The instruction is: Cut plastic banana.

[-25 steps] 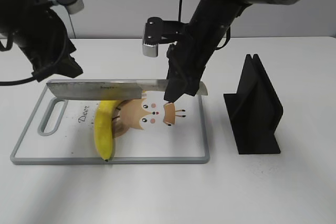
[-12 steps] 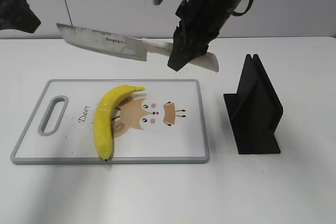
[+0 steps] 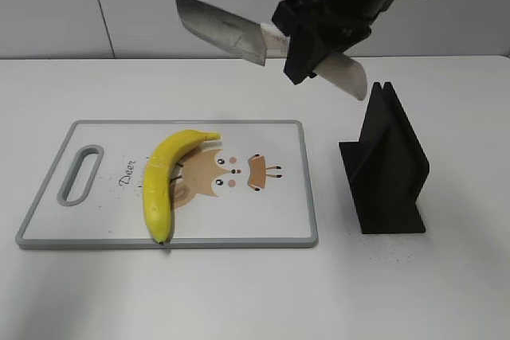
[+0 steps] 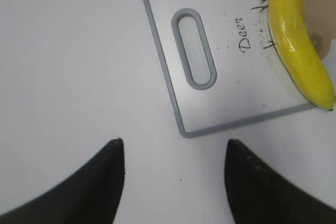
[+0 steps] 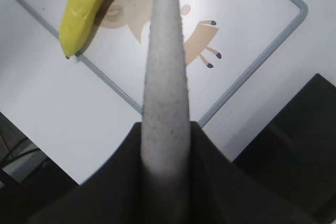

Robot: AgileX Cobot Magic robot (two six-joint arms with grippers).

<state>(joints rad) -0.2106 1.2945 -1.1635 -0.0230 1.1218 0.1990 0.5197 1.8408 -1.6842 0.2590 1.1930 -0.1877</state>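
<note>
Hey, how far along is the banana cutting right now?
Done so far: the plastic banana lies on the cutting board, though it looks whole, with no cut visible. In hand: the right hand grips the knife, held high above the table, near the black knife stand. The left hand is open beside the board. Left to do, if the cut has not been made: slicing the banana.

R end effector [image 5: 164,145] clamped on knife handle [image 5: 164,72], high above cutting board [image 5: 262,51]; banana [image 5: 89,6] lay on board, black stand [image 5: 294,129] at right.
</note>
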